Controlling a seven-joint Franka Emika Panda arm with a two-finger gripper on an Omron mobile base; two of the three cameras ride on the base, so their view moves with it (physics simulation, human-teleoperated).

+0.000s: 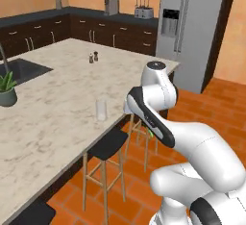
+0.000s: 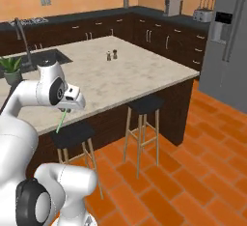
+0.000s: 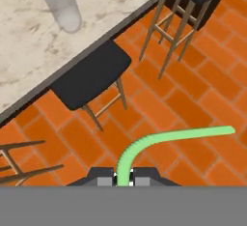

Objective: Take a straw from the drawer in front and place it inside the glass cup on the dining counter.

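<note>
The dining counter [image 1: 57, 104], a broad beige marble-look worktop, fills the left and centre of the left base view, with a dark sink [image 1: 21, 70] and a potted plant [image 1: 6, 90] at the left edge, and two small dark shakers [image 1: 93, 56] toward the upper middle. Orange brick-pattern floor [image 2: 193, 172] runs under it, black-seated wooden stools [image 2: 144, 105] stand along its near side, and dark cabinets and a steel refrigerator [image 1: 190, 27] line the back of the room. The glass cup [image 1: 101, 109] stands upright near the worktop's near edge, at centre of the left base view and at the upper left of the hand view; it looks fragile and easy to tip. The gripper [image 3: 123, 177] hangs over the floor beside a stool, just off the worktop's edge, its jaws pinched narrow on the straw [image 3: 159, 140]. The straw is light green, thin, probably very light and pliable; it is held near one end, its bent length curving to the right in the hand view. Too hard a squeeze could flatten it.
</note>
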